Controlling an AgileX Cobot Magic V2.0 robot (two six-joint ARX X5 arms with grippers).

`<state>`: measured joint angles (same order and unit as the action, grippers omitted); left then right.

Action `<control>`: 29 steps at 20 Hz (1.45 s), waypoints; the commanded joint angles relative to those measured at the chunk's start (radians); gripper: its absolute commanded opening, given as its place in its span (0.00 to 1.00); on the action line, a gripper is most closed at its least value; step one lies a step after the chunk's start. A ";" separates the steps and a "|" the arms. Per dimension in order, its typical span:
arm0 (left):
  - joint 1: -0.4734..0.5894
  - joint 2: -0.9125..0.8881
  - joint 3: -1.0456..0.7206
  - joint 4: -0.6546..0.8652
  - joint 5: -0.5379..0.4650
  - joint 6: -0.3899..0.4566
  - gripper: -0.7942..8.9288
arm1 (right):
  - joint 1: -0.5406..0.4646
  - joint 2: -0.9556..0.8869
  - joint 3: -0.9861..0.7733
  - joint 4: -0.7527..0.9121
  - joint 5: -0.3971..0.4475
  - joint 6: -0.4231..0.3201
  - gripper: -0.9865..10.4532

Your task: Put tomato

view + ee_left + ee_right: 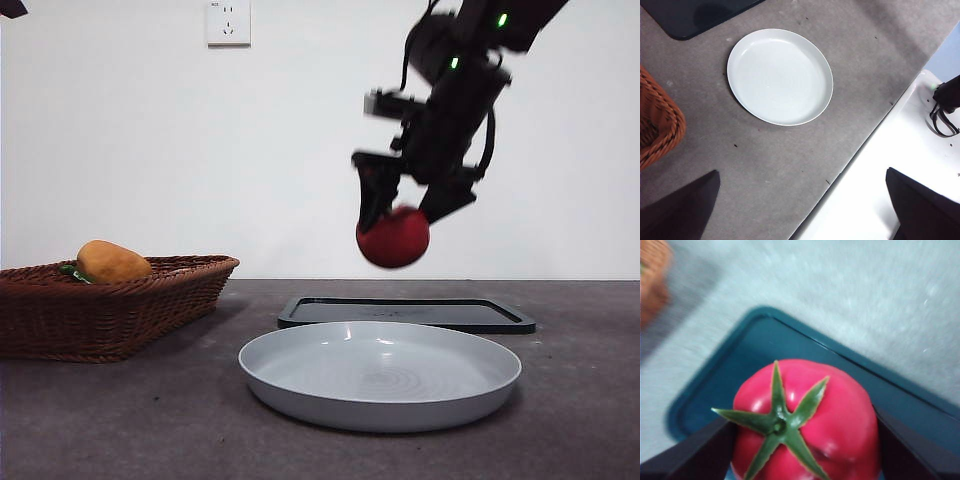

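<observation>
My right arm (455, 110) is matte black and boxy, two green LEDs lit along it, a black cable looping beside the wrist; right gripper (405, 205) jaws are black wedges. Left gripper (805, 210) jaws look the same: plain dark wedges

From my station this reads as a lab test bench, not a kitchen: a bare white wall (120, 150) with one wall socket (228, 22), and a table (120, 420) under plain grey matting. A wicker basket (110, 310), grey plate (380, 375) and dark tray (405, 313) sit arranged like props.
</observation>
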<state>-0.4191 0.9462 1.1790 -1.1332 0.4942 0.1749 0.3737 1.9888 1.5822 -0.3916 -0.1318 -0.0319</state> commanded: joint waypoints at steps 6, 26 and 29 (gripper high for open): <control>-0.003 0.006 0.026 0.004 0.004 0.015 0.62 | -0.005 0.143 0.058 0.021 -0.002 -0.023 0.31; -0.003 0.006 0.026 0.003 0.004 0.015 0.62 | -0.010 0.002 0.062 -0.079 -0.025 -0.021 0.54; -0.003 0.006 0.026 0.003 0.004 0.015 0.63 | -0.010 -0.098 0.062 -0.166 -0.028 -0.021 0.54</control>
<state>-0.4191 0.9462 1.1790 -1.1336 0.4942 0.1749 0.3595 1.8767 1.6207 -0.5724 -0.1581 -0.0486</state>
